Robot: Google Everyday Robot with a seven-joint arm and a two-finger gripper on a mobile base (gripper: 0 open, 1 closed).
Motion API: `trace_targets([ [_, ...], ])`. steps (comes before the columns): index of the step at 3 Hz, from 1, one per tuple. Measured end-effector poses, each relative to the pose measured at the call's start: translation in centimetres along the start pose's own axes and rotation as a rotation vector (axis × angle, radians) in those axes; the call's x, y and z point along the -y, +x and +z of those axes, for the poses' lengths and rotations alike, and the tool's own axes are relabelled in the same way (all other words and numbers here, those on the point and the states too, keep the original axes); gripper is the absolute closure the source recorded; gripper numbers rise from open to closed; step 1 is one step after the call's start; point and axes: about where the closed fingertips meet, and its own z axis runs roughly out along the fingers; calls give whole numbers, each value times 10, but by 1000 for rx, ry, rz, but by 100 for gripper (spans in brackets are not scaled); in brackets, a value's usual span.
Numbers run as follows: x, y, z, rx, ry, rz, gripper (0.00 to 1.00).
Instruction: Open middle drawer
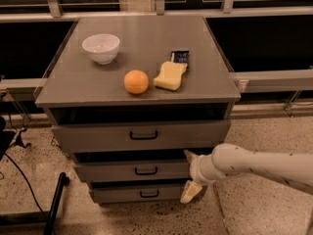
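Middle drawer (117, 172): apparently closed, handle (145, 170) ungrasped; gripper (190, 174), fingers apart, at its right end; whole pull outstanding.

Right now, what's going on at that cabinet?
The robot's arm reaches in from the right, and its gripper sits at the right end of the middle drawer, with one finger above the front and one below. The gripper is open and off to the right of the black bar handle, which is untouched. On the cabinet top sit a white bowl, an orange and a yellow sponge.
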Motion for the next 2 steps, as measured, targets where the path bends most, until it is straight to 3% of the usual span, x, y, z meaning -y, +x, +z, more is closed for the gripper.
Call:
trace_targets([
  [2, 22, 10, 21, -25, -21, -16, 0],
])
